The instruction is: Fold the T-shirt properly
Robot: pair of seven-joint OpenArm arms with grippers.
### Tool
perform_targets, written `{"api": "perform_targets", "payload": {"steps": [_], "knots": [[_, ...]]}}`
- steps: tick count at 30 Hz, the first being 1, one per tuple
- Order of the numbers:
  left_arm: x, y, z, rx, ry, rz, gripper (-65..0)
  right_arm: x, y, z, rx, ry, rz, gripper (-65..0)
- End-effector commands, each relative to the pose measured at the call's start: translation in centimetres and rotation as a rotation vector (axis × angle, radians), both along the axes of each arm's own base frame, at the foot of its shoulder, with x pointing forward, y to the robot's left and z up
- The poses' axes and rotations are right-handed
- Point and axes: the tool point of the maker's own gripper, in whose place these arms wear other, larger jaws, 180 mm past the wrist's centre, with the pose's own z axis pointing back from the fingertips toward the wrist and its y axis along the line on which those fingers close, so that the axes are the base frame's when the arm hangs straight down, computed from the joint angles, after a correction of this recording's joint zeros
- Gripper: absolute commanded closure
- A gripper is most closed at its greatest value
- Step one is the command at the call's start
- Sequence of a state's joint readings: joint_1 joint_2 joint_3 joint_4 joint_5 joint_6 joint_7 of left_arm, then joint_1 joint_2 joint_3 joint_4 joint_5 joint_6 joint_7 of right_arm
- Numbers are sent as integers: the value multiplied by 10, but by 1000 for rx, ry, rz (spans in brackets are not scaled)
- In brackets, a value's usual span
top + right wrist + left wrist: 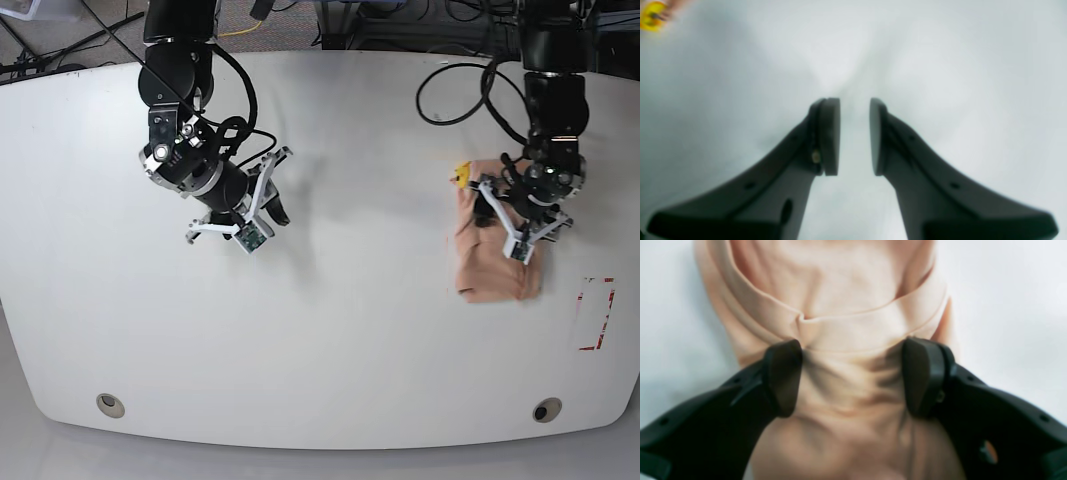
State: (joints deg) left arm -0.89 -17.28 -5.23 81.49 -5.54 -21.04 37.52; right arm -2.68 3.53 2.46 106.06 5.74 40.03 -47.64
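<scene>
The T-shirt (494, 265) lies bunched into a compact, roughly rectangular bundle at the right of the table (330, 350), its long axis running near to far, with a sliver of yellow print (461, 176) peeking out at its far left corner. The left gripper (853, 376) sits directly over it, jaws spread wide and straddling a ridge of creased cloth (pads pressing into the fabric, by the look of it, with the cloth pinched between them). The right gripper (855, 136) hovers well apart to the left over bare table, jaws narrowly parted and holding nothing, so the left arm is plainly nearer for any further fold.
</scene>
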Motion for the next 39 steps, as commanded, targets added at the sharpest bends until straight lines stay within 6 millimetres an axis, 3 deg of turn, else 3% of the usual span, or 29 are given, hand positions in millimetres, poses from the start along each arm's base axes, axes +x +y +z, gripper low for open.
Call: {"api": "perform_targets", "payload": {"steps": [1,3,11,15,23,30,35,39], "knots": [[-16,56,-8,116,94,46,-435,10,1,18,28,-62,0,-140],[-23,91,-8,153,126,70,-435,11,0,20,27,-67,-5,-140],[-55,190,0,184,188,119,-433,14,-1,23,26,-77,-6,-140],[-65,216,15,187,195,104,-433,14,0,23,26,-76,-3,-140],[-65,254,54,243,147,162,-433,13,-3,28,9,-96,6,-138],[-36,242,107,346,42,116,-433,13,-12,28,-17,-102,1,-138],[-13,186,115,328,-68,33,-396,15,-16,28,-24,-112,1,-138],[-12,134,107,277,-126,-33,-393,18,-18,35,-6,-165,11,-138]]}}
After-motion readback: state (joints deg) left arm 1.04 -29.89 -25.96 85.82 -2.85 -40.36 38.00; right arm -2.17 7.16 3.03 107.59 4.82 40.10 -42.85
